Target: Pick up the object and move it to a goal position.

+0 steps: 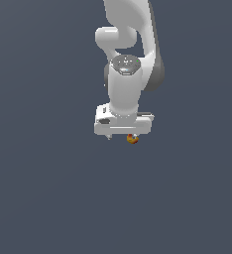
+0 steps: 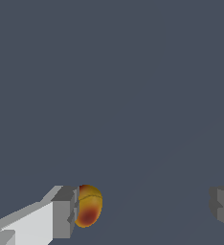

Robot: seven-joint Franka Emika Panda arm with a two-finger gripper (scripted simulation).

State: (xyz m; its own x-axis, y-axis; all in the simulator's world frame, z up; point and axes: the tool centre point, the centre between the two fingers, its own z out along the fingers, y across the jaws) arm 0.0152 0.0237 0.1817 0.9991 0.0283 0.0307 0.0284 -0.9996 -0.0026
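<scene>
The object (image 2: pixel 88 206) is a small roundish orange-yellow lump with a red patch. In the wrist view it lies between the fingers, right against one grey finger pad (image 2: pixel 65 213), while the other pad (image 2: pixel 223 208) stands far from it. My gripper (image 2: pixel 142 210) is open wide. In the exterior view the object (image 1: pixel 132 139) peeks out just under the white hand, toward the exterior view's right of the gripper (image 1: pixel 121 136). The fingertips are mostly hidden there by the hand.
A plain dark grey-blue surface (image 1: pixel 48 198) fills both views. The white arm (image 1: pixel 130 44) rises behind the hand toward the upper edge of the exterior view.
</scene>
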